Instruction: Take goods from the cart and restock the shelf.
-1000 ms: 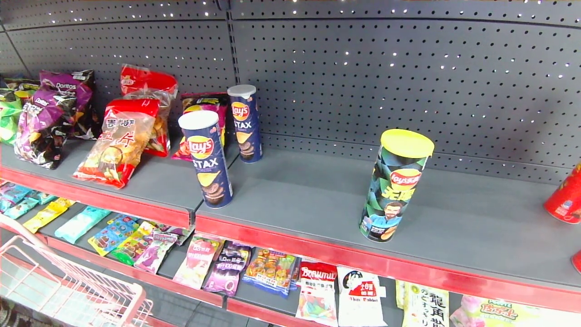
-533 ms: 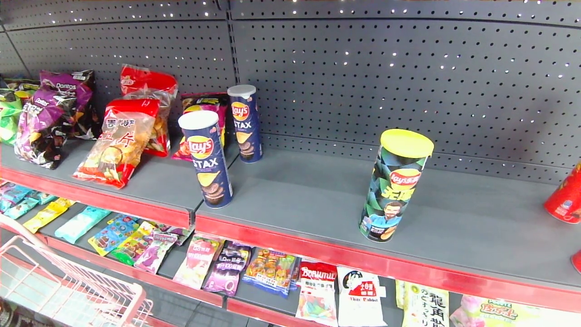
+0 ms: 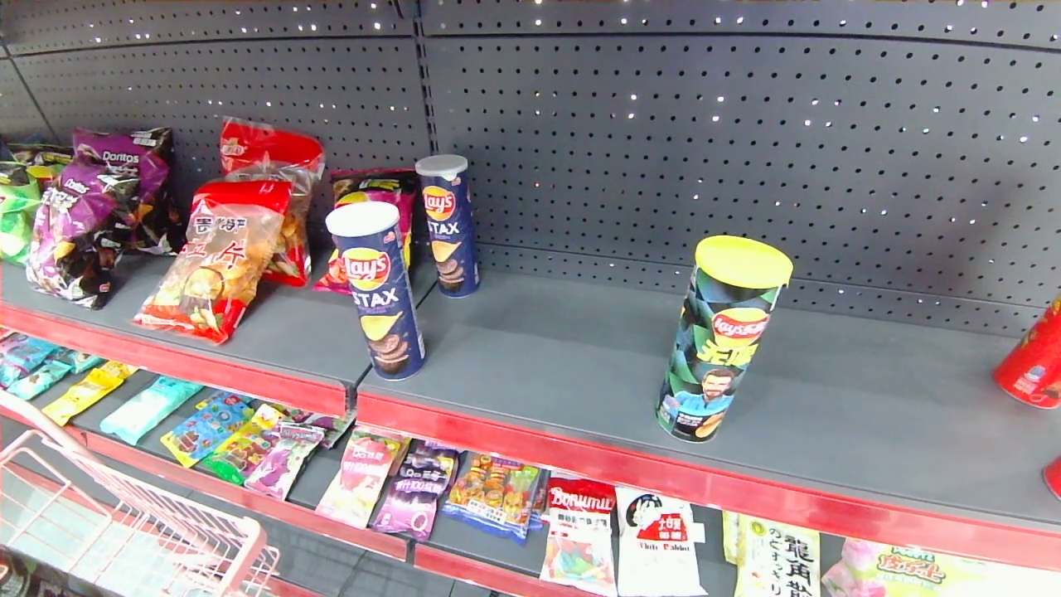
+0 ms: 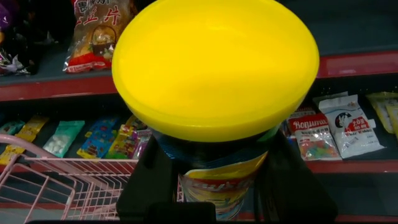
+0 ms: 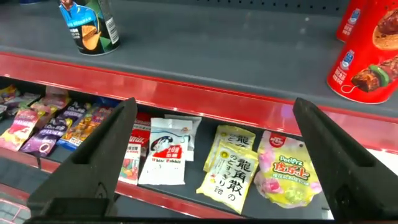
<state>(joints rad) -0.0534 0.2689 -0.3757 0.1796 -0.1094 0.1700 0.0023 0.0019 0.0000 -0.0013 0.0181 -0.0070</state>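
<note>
On the upper shelf: a yellow-lidded standing can sits upright near the front edge, with bare grey board on both sides of it. We take this as the row to fill.
Left gripper: clamped on the held can, a second yellow-lidded one. The fingers grip its body below the lid. It is upright, out in front of the shelving, with the pink wire cart low beside it.
Right gripper: spread wide with nothing between the fingers, facing the shelf's red front lip.
Step in hand, as we read it: carry the held can up and stand it on the upper shelf.
Doing it well: bring the base over the red front lip before going in. Keep the can upright; its foot is narrower than its lid, so we expect it to tip easily. Set it down just beside its twin with a gap, and let go only once the base sits flat.
Round about: two blue cans stand to the left, one behind the other. Snack bags lie farther left, and red cans stand at the right end. Flat packets lie on the tier below.
In the way: the standing can is the likeliest thing to knock. The blue cans stand well apart from the open stretch.
</note>
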